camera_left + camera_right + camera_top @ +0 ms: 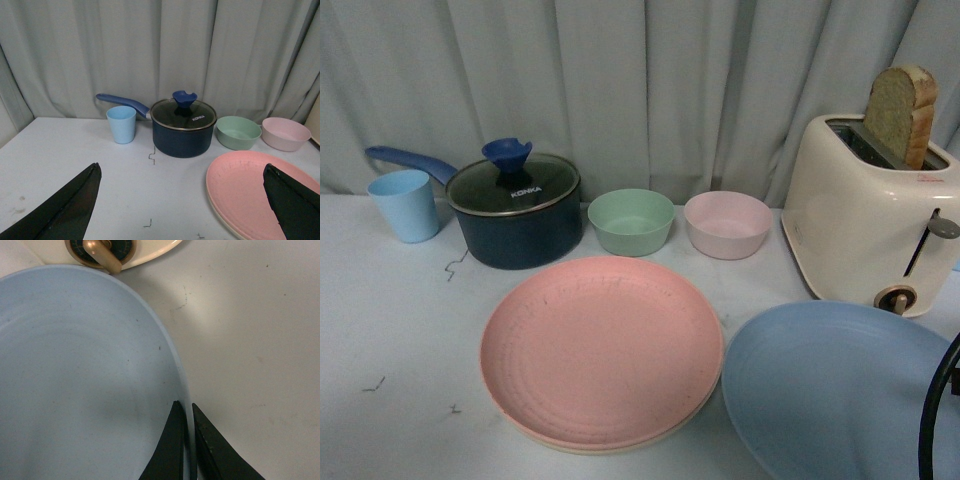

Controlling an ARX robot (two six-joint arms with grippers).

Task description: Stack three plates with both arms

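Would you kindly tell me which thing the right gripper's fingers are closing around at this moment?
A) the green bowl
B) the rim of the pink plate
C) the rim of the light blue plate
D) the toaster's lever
C: in the right wrist view, the right gripper has one finger inside and one outside the rim of the light blue plate, with only a narrow gap between them.

A pale table (400, 330) bears a cup (405, 205), pot (517, 225), green bowl (631, 222), pink bowl (727, 224) and toaster (860, 230). Nearer lie the pink plate (620, 448) and the light blue plate (830, 390)
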